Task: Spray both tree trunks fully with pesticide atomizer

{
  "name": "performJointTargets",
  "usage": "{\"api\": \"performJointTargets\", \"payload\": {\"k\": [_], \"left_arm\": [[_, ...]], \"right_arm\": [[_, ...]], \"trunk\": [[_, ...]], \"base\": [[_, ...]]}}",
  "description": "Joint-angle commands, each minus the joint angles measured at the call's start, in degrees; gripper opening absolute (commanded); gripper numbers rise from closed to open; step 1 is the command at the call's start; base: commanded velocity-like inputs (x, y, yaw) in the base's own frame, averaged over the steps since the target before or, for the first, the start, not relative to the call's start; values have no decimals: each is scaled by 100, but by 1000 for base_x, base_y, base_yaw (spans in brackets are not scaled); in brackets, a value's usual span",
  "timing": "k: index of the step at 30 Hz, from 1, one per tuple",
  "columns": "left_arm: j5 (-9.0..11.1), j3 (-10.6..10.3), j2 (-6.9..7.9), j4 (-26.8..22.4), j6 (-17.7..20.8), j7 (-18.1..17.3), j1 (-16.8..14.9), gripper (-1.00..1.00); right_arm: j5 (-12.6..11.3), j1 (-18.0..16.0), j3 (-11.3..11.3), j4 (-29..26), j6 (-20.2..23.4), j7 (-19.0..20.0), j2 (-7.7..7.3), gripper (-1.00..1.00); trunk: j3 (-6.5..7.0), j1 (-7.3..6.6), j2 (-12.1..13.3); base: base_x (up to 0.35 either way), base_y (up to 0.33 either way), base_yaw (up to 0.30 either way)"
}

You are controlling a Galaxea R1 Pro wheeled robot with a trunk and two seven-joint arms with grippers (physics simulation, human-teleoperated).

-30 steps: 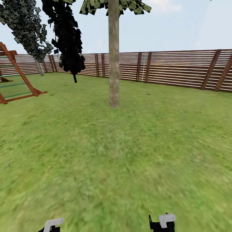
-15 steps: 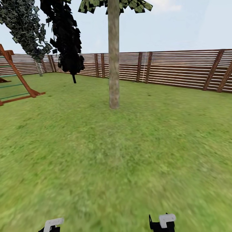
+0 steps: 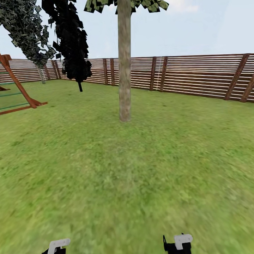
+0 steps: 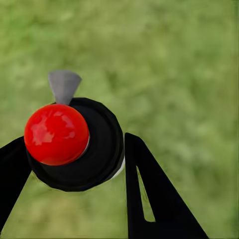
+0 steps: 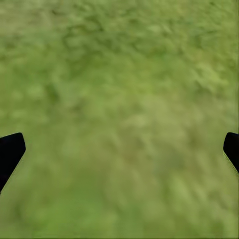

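Observation:
The pesticide atomizer (image 4: 56,133) has a red round cap, a black body and a grey nozzle. My left gripper (image 4: 74,154) is shut on it above the grass of the garden (image 3: 127,169). One tree stands straight ahead, several metres off, its trunk (image 3: 124,70) a thick column of mottled beige bark with leaves only at the top. No pesticide shows on the bark at this distance. My right gripper (image 5: 122,145) hangs open over the lawn with nothing between its fingers. Both wrists sit at the head view's lower edge, left (image 3: 58,244) and right (image 3: 178,242).
A brown slatted fence (image 3: 197,76) closes the lawn at the back. A dark narrow tree (image 3: 70,42) and a leaning grey-trunked tree (image 3: 41,74) stand at the far left. A wooden play tower (image 3: 17,91) sits at the left edge.
The whole head view has shifted: the trunk's base sits a little lower and the play tower has slid left, so the camera has moved forward. Both arms keep their pose.

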Motion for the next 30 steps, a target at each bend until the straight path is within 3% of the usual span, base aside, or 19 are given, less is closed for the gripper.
{"api": "performJointTargets", "payload": {"k": [1,30], "left_arm": [[-60,48,-2,6,-23,-6,-5,-100],[-60,49,-2,6,-25,-4,-5,-100]], "right_arm": [[48,-4,24,6,1,-60,1,100],[50,-4,16,6,5,-60,-8,100]], "trunk": [[-5,3,-2],[-5,3,-2]], "base": [[339,0,0],[339,0,0]]}}
